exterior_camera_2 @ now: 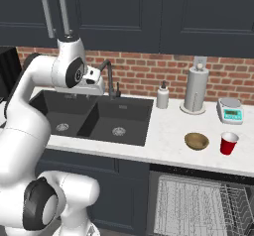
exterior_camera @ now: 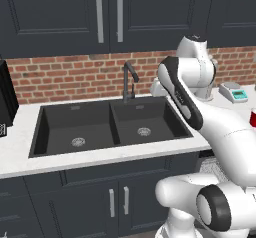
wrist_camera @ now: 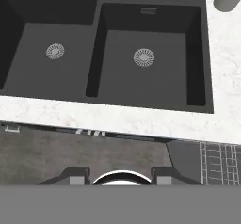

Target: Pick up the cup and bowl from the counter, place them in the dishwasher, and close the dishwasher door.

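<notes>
The red cup (exterior_camera_2: 228,143) stands upright on the white counter (exterior_camera_2: 166,131), right of the sink, with the tan bowl (exterior_camera_2: 197,141) just to its left. A sliver of the cup (exterior_camera: 253,118) shows at the right edge of the left base view. Below them the dishwasher (exterior_camera_2: 198,173) is open, its grey wire rack (exterior_camera_2: 198,205) pulled out. The dishwasher door is hidden. My gripper (wrist_camera: 120,175) hangs open above the counter's front edge at the black sink (wrist_camera: 146,63), far left of cup and bowl, holding nothing.
A faucet (exterior_camera_2: 106,74) rises behind the sink. A soap bottle (exterior_camera_2: 162,96), a paper towel roll (exterior_camera_2: 196,88) and a small scale (exterior_camera_2: 230,111) line the brick wall. Dark cabinets hang above and stand below. A black appliance (exterior_camera: 6,99) sits far left.
</notes>
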You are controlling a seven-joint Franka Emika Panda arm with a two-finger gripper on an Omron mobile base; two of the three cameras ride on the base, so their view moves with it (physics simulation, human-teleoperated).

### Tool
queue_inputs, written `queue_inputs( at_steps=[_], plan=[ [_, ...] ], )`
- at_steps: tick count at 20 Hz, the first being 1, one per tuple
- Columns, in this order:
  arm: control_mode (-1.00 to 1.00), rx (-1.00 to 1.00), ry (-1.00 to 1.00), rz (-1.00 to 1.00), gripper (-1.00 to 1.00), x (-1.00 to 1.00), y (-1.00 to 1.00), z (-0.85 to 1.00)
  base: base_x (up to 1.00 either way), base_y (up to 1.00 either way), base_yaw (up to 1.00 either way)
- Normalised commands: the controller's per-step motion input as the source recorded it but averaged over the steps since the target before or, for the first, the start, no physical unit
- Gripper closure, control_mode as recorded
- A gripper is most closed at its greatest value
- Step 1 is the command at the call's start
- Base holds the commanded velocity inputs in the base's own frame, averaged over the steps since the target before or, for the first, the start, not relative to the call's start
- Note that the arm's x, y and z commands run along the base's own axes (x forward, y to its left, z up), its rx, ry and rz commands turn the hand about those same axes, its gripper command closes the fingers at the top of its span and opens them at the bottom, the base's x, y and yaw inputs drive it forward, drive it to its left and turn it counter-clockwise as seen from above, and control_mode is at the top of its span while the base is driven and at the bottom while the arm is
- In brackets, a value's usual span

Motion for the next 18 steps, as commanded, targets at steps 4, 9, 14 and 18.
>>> queue_inputs(
  at_steps=[4, 9, 14, 18],
  plan=[
    [-1.0, 0.0, 0.0, 0.02, -1.0, -0.27, 0.01, 0.0, 0.0, 0.0, 0.0],
    [-1.0, 0.0, -0.05, 0.09, -1.0, -0.87, 0.07, 0.0, 0.0, 0.0, 0.0],
    [-1.0, 0.0, 0.01, 0.01, -1.0, -0.84, 0.0, -0.22, 0.0, 0.0, 0.0],
    [-1.0, 0.0, 0.01, 0.0, -1.0, -0.58, 0.0, -0.5, 0.0, 0.0, 0.0]
  ],
)
